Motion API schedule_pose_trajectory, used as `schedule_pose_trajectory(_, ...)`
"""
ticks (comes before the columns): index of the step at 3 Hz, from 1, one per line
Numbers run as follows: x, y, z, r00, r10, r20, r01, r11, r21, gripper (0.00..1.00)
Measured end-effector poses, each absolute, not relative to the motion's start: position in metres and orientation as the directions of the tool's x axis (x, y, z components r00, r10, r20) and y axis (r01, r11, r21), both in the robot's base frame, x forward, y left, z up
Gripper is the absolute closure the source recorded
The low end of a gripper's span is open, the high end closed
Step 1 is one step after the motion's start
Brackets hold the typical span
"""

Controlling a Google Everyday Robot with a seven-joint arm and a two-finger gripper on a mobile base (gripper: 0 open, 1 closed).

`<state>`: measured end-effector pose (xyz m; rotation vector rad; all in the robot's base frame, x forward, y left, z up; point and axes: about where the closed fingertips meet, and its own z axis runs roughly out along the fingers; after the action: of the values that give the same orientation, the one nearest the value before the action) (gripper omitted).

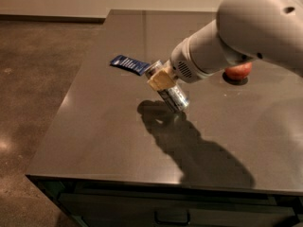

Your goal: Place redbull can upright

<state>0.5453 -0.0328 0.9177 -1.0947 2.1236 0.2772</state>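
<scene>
Camera view looks down from the front onto a dark grey bench (pixel 104 141) with a smooth, faintly glossy top. A thick white robot arm (pixel 246 32) reaches in from the upper right, crossing the back right part of the bench.

At the arm's end the hand (pixel 158 74) is near the middle of the bench, a little towards the back. Its tan fingers (pixel 162 81) are clamped on the upper part of the redbull can (pixel 176 98). The can is tilted, not upright. Its top end points up and to the left, and its lower end points down to the right, close to the surface. Whether that lower end touches the bench cannot be told.

A flat blue snack packet (pixel 129 64) lies just behind and to the left of the hand, with its right end very near the can's top end. A red apple (pixel 238 71) sits well apart to the right, partly hidden behind the arm.

The bench's left edge runs diagonally from the far corner to the near left corner, with brown floor (pixel 38 79) beyond it. The front edge runs along the bottom, above a drawer with a dark handle (pixel 171 218). The right edge is out of frame. The can is well away from both visible edges. Open bench top stretches to its left and front, crossed only by the arm's dark shadow (pixel 194 145).
</scene>
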Motion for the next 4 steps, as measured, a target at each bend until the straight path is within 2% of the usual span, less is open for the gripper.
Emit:
schedule_pose_trajectory(2, 0.541, -0.026, 0.933, -0.216, -0.454, -0.864, -0.775, 0.618, -0.131, 1.00)
schedule_pose_trajectory(4, 0.535, -0.031, 0.942, -0.065, -0.313, -0.948, -0.751, 0.641, -0.160, 1.00)
